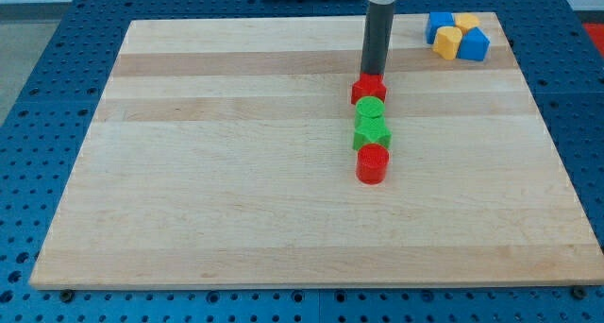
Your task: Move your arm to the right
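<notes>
So my tip (372,76) is sitting just above centre of the frame, right at the top edge of a red block (369,90), looks like it's touching it or near enough. That red one (star-ish shape, hard to say for sure) heads a little column running down the frame: a green cylinder (370,110), a green block (372,132) with an angular outline, then a red cylinder (373,163) at the bottom, all packed against each other.

Up in the upper right corner there's a separate cluster, two blue blocks (475,44) and two yellow blocks (447,42) bunched together on the wooden board (189,172).

No fingers on this rig, just a plain rod, so nothing is clamped or held.

Task is only to slide the arm right, and I'd say that hasn't started, since the rod is parked over the column. Next move is a straight sideways slide toward the frame's right. The path looks open, but contact with the red block might drag it along.
</notes>
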You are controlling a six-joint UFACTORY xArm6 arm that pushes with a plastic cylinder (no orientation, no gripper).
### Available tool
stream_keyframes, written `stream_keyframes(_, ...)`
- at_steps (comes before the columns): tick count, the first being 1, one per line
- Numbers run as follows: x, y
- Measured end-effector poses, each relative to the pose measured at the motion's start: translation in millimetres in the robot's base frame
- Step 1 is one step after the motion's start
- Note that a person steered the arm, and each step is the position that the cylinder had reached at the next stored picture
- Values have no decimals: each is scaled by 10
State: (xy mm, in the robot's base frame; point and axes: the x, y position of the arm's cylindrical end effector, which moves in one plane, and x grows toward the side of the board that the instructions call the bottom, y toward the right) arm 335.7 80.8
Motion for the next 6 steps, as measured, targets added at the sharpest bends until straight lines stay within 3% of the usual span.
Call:
stream_keyframes(3, -200, 201)
stream_keyframes(6, 119, 1466)
